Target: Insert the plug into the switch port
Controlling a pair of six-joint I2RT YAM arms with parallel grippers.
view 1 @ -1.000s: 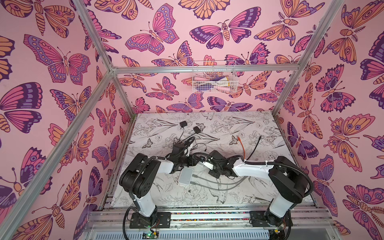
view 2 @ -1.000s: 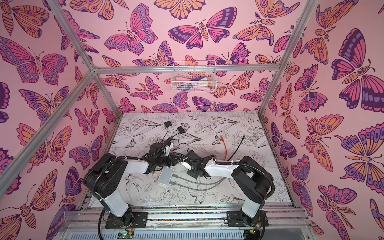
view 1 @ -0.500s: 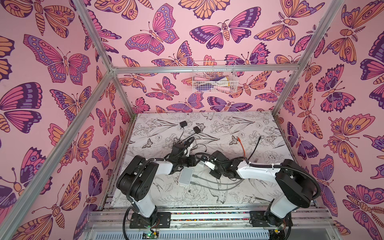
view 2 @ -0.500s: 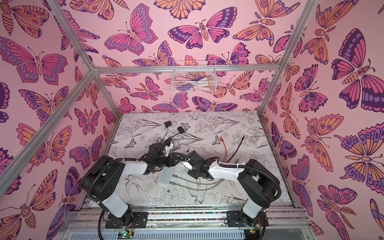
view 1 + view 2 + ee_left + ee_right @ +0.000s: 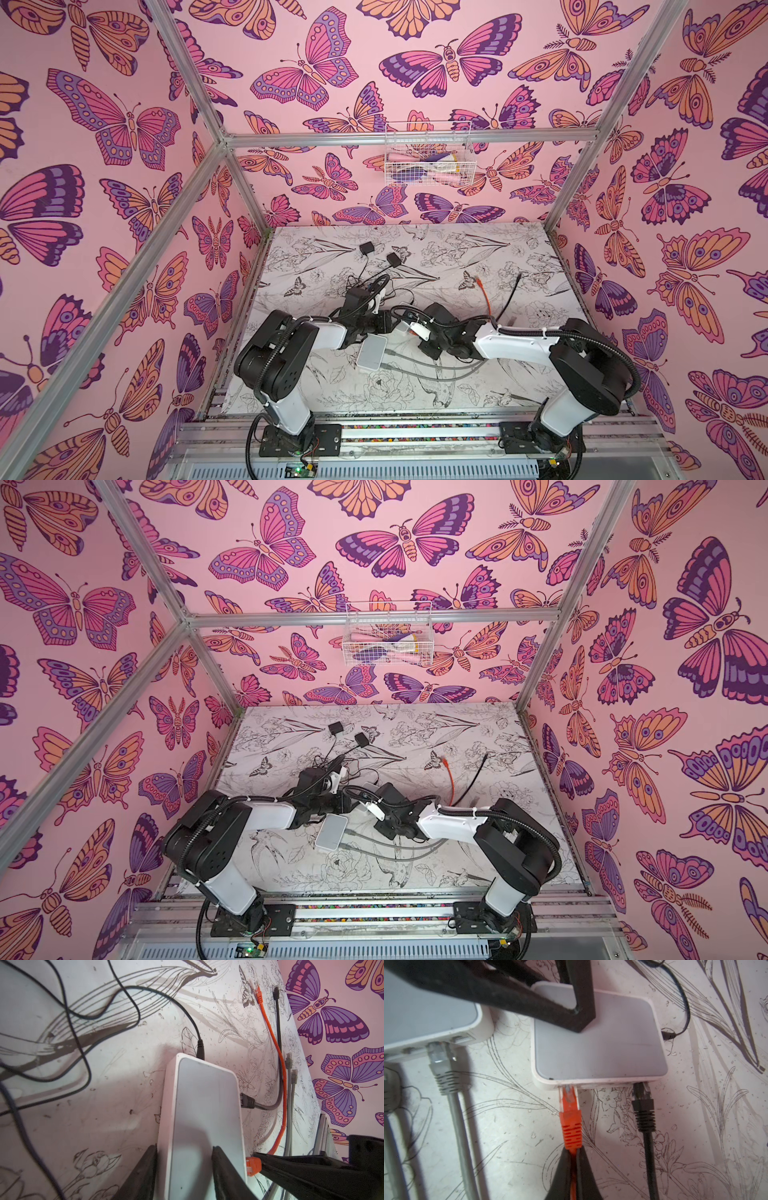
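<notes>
At switch (image 5: 598, 1053) port, orange plug (image 5: 569, 1105) pinched (top views hide it)

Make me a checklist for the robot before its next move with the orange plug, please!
1. Right gripper shut on the orange cable just behind the plug: ok.
2. Plug tip sits at a port on the switch: ok.
3. Plug all the way in: not ok; its clear tip sticks out farther than the black plug does.
4. Left gripper on the switch, one finger on top: ok.
5. Left gripper's hold is tight: cannot tell.
6. Black plug apart from the orange one: ok.
</notes>
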